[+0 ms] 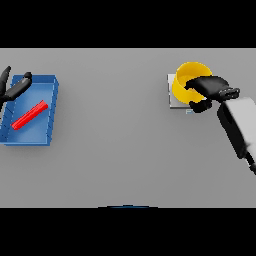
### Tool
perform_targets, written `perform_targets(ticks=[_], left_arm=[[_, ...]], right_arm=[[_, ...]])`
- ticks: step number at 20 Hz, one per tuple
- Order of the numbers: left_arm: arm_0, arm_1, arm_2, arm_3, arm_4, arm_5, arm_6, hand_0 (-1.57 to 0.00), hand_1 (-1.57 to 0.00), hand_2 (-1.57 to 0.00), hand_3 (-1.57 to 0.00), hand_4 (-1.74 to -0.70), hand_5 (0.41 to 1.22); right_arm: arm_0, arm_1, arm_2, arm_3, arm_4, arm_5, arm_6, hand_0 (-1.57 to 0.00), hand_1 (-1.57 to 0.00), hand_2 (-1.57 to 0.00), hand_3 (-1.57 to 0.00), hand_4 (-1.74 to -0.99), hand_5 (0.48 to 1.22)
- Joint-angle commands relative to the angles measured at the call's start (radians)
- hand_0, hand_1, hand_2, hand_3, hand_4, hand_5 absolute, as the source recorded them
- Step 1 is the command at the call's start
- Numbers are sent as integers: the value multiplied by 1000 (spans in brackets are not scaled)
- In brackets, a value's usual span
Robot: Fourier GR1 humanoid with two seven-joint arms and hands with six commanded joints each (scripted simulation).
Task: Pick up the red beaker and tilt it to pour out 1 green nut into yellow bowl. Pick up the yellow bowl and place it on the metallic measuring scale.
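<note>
The yellow bowl (184, 80) is over the metallic measuring scale (171, 95) at the right rear of the table. My right hand (209, 88) has its fingers and thumb curled round the bowl's right rim. The red beaker (29, 115) lies on its side inside a blue tray (52, 107) at the far left. My left hand (14, 88) hovers over the tray's rear left corner, fingers straight and spread, holding nothing. No green nut shows; the bowl's inside is partly hidden by my right hand.
The blue tray takes up the left edge of the grey table (115, 140). My right forearm (237, 125) runs from the lower right toward the scale.
</note>
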Motion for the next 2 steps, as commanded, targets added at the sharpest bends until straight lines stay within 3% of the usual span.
perform_targets(ticks=[1, 2], left_arm=[[-6, 2, 4, 12, 2, -9, 2, 1, 1, 1, 1, -720, 694], [-6, 3, 6, 16, 3, -11, -1, 1, 1, 1, 1, -720, 693]], right_arm=[[-1, -6, -5, 2, -5, 8, -3, -49, -79, -129, -297, -1412, 771], [2, -4, -5, -5, -10, 21, 4, -39, -63, -103, -272, -1410, 759]])
